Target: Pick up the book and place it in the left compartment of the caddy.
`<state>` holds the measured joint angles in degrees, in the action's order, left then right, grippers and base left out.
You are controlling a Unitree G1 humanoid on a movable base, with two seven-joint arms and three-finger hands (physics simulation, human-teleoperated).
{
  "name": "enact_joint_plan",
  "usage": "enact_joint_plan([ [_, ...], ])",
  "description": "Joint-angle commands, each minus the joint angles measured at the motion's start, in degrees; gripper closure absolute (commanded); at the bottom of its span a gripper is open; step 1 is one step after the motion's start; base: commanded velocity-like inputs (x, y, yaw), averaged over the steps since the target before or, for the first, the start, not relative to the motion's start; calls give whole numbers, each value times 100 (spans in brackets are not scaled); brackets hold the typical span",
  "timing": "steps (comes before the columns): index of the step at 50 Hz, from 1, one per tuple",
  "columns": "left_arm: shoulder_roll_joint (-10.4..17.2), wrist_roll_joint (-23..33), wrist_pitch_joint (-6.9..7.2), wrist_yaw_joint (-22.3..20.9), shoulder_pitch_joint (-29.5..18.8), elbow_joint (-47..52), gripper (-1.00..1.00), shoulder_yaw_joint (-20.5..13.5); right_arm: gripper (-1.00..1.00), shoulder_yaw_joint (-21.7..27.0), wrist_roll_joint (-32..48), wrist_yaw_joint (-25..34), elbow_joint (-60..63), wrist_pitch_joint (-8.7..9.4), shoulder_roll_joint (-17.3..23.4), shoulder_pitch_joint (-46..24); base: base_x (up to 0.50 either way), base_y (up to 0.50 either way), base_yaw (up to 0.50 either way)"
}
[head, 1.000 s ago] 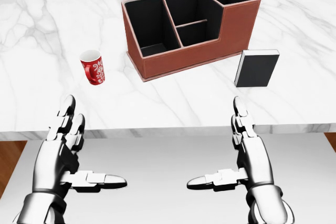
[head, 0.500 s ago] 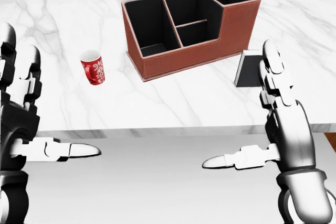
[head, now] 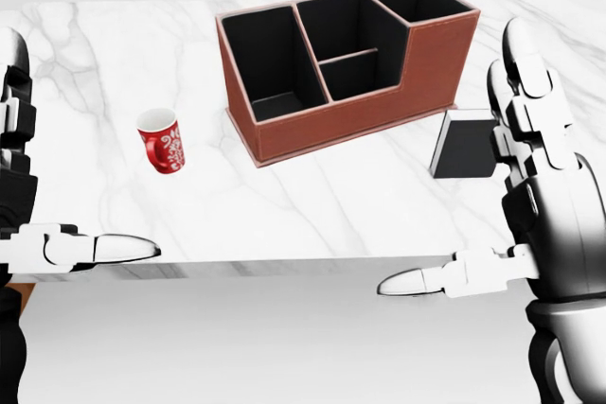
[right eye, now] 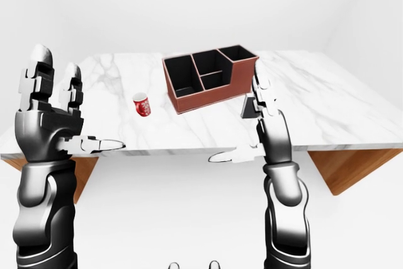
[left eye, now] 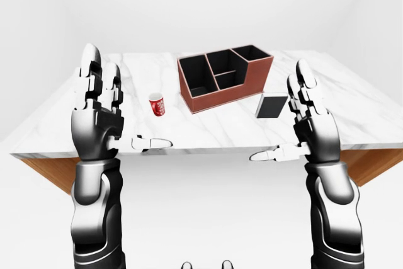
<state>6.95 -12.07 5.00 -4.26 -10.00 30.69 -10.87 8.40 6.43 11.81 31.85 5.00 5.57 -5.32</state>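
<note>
A black book (head: 461, 144) stands upright on the white marble table (head: 331, 205), just right of the red-brown caddy (head: 360, 106). The caddy has black-lined compartments; its left compartment (head: 270, 59) is the large one and looks empty. My right hand (right eye: 234, 111) is open, held upright with fingers up and thumb out, near the table's near edge; in the head view it covers the book's right edge. My left hand (right eye: 85, 102) is open too, raised at the left, away from the book. Neither hand holds anything.
A red patterned mug (head: 162, 140) stands on the table left of the caddy. The table has a wooden base (left eye: 44, 174) under its left and right corners. A plain white wall and floor surround it.
Both hands have risen from below the table's edge and spread outward, staying open. The right hand now overlaps the book in the head view. The picture has shifted slightly.
</note>
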Motion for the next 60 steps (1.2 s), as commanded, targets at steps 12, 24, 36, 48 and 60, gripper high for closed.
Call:
enact_joint_plan([
  [12,-27,110,0,6,25,-67,-100,41,-100,90,-87,-37,41,0,11,39,32,0,0],
  [24,-47,148,0,-2,96,-32,-100,46,-100,120,-92,-39,119,0,-1,140,32,0,0],
  [36,-52,165,0,-21,129,-32,-100,39,-100,105,-66,-39,156,0,-13,157,32,0,0],
  [48,-60,206,0,-68,178,66,-100,44,-100,141,-88,7,271,0,-20,218,32,0,0],
  [60,-70,257,0,-81,216,112,-100,32,-100,121,-77,11,309,0,-43,256,32,0,0],
])
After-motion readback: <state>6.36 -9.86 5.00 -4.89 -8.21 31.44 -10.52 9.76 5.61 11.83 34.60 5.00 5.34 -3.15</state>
